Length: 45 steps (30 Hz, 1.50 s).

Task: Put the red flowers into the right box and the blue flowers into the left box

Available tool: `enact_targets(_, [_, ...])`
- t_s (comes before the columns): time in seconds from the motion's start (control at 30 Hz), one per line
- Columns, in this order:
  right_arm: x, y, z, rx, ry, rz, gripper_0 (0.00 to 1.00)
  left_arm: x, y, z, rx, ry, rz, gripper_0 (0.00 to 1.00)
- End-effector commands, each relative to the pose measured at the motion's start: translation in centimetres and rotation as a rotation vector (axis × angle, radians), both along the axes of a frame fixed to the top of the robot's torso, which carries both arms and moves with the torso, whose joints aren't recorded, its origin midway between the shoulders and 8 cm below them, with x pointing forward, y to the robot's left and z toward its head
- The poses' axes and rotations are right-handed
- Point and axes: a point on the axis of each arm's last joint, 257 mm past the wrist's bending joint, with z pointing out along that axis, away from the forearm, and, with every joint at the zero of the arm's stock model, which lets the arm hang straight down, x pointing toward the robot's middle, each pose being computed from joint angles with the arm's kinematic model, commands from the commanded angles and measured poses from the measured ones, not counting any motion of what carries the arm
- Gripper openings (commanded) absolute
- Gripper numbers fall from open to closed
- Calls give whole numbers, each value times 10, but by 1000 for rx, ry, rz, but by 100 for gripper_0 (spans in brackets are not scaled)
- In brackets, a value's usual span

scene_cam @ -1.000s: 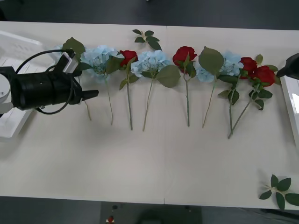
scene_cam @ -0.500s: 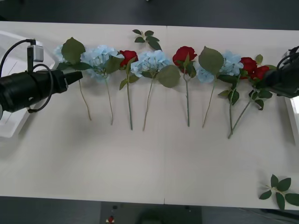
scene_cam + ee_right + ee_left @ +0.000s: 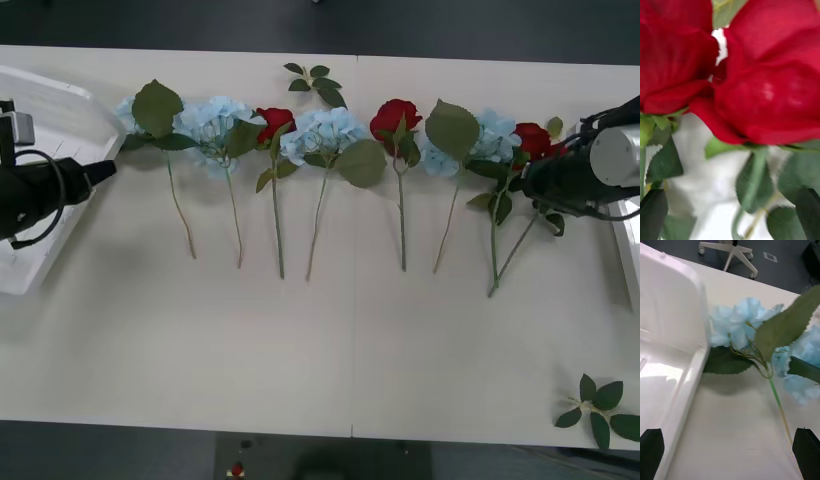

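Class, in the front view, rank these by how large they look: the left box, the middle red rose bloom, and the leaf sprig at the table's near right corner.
1. left box
2. leaf sprig
3. middle red rose bloom; looks only slightly smaller than the sprig, so these two are close.

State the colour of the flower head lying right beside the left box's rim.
Pale blue: the hydrangea head beside the left box, clearest in the left wrist view.

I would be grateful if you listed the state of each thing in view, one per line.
Left gripper: jaws open, empty, over the left box's rim.
Right gripper: at the rightmost red flowers, jaws spread at the picture's corners.
Left box: on the table, no flowers visible inside.
Right box: at the table's right edge, mostly out of view.
Red flowers: lying on the table.
Blue flowers: lying on the table.
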Motion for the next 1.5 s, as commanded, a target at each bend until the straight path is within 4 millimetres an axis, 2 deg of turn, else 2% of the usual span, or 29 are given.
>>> enact_targets(0.03, [10, 1, 0, -13, -27, 0, 100, 16, 17, 39, 31, -54, 22, 100])
enact_targets(0.23, [7, -3, -15, -30, -8, -17, 100, 23, -2, 36, 1, -45, 9, 100])
enact_targets(0.27, [5, -5, -18, -41, -1, -16, 87, 26, -7, 34, 0, -43, 9, 100])
enact_targets(0.3, [4, -8, -20, -54, 4, -12, 53, 30, -11, 31, 1, -40, 9, 100])
enact_targets(0.37, [1, -11, -24, -82, 13, -3, 0, 37, -23, 24, 4, -32, 2, 100])
enact_targets(0.53, [-3, -18, -27, -121, 33, 4, 0, 55, -51, 10, 11, -13, -18, 100])
enact_targets(0.8, [-3, -28, -23, -149, 30, 6, 0, 73, -95, 6, 18, -10, -61, 100])
enact_targets(0.97, [-3, -39, -4, -171, 18, 21, 0, 76, -112, -3, 37, 6, -85, 100])
enact_targets(1.07, [-2, -45, 14, -184, 5, 38, 0, 73, -115, -9, 48, 17, -97, 100])
enact_targets(1.2, [-4, -59, 50, -210, -10, 53, 0, 67, -114, -23, 69, 40, -103, 100])
enact_targets(1.4, [-20, -83, 136, -207, 23, 34, 0, 59, -102, -46, 108, 82, -95, 100])
enact_targets(1.47, [-27, -92, 154, -221, 34, 35, 0, 58, -99, -50, 117, 89, -94, 100])
enact_targets(1.5, [-32, -104, 165, -250, 43, 46, 0, 56, -98, -54, 123, 96, -95, 100])
